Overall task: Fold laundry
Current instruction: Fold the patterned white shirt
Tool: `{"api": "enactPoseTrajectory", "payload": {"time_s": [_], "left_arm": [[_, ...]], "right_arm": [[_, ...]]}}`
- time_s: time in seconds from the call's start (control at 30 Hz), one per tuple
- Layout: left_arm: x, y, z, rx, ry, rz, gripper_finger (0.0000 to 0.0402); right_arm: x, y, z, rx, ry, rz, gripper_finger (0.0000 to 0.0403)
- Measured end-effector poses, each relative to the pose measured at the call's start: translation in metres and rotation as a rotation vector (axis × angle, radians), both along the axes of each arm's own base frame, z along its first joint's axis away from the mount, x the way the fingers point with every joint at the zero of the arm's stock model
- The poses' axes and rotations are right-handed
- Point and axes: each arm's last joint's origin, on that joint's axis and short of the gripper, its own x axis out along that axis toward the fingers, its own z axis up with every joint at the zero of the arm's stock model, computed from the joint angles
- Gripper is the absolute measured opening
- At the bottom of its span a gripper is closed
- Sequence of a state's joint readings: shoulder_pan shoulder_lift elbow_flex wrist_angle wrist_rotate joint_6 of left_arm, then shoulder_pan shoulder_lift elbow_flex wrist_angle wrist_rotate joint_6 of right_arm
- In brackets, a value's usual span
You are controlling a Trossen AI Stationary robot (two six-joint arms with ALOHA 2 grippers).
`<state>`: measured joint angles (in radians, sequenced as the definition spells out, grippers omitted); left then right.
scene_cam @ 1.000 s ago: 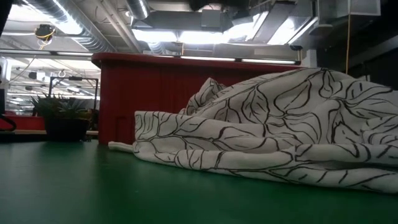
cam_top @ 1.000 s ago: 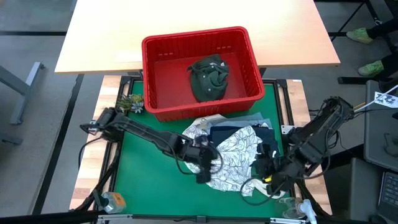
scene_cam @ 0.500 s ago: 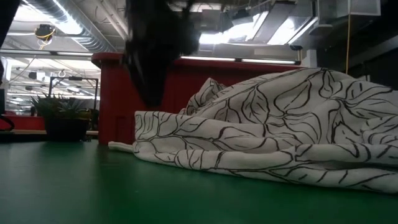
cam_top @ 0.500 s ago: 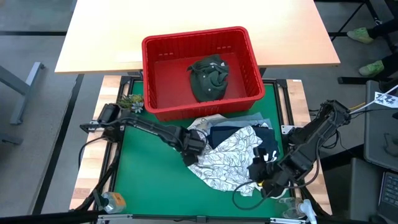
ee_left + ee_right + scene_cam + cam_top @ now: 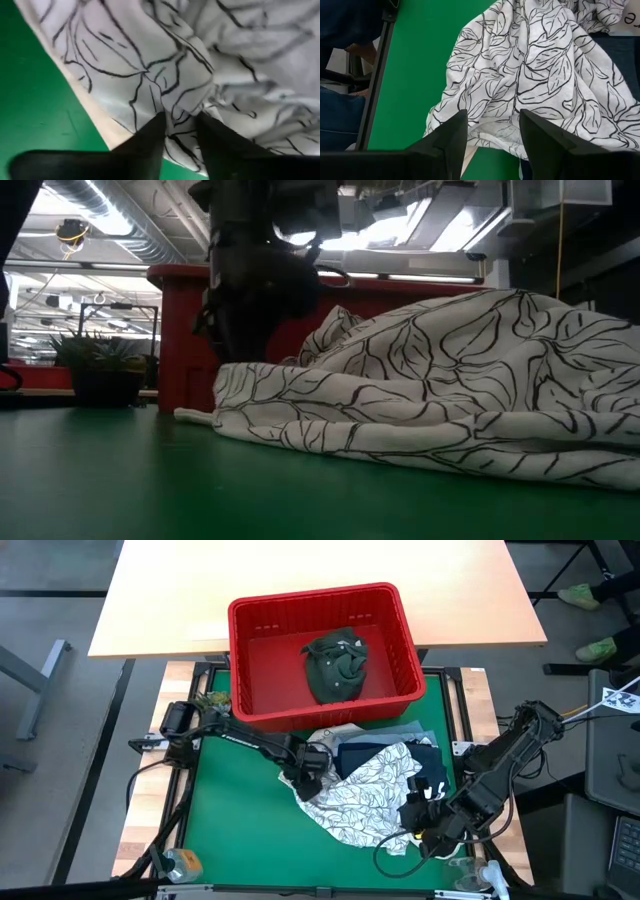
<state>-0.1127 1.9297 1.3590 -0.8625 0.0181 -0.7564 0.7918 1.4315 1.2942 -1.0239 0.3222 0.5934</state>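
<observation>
We have the left gripper [image 5: 309, 777] pressed onto the near-left edge of the white leaf-print garment [image 5: 368, 795], fingers [image 5: 150, 137] narrowed around a small ridge of cloth; whether they truly hold it we cannot tell. The garment lies crumpled on the green mat [image 5: 240, 830] atop the navy clothes [image 5: 375, 753]. Our right gripper [image 5: 422, 830] hovers spread and empty at its near-right edge. A shallow pinch could slip, or drag the layers beneath.
</observation>
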Motion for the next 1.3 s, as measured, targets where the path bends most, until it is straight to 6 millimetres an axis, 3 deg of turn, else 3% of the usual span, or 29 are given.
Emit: {"api": "enactPoseTrajectory", "payload": {"time_s": [0.13,0.2,0.4,0.83,1.07,1.3], "left_arm": [[-0.004,-0.009,0.006,0.009,0.002,-0.027,0.0023],[-0.007,-0.013,0.011,0.013,-0.002,-0.028,0.0009],[-0.016,-0.027,0.03,0.019,-0.048,-0.029,0.0004],[-0.041,-0.064,0.048,-0.002,-0.021,-0.06,0.0002],[-0.066,-0.081,0.065,-0.05,0.051,-0.011,0.0001],[-0.077,-0.109,0.067,-0.211,0.106,0.025,0.0]], "right_arm": [[0.001,0.001,0.0,0.002,-0.012,-0.005,0.0177],[0.004,0.004,-0.001,0.015,-0.024,-0.006,0.0177],[0.018,0.021,-0.019,0.072,0.029,0.028,0.0177],[0.042,0.047,-0.106,-0.121,0.3,0.058,0.0177],[0.041,0.05,-0.142,-0.155,0.468,0.069,0.0177],[0.031,0.046,-0.155,-0.084,0.623,0.094,0.0177]]}}
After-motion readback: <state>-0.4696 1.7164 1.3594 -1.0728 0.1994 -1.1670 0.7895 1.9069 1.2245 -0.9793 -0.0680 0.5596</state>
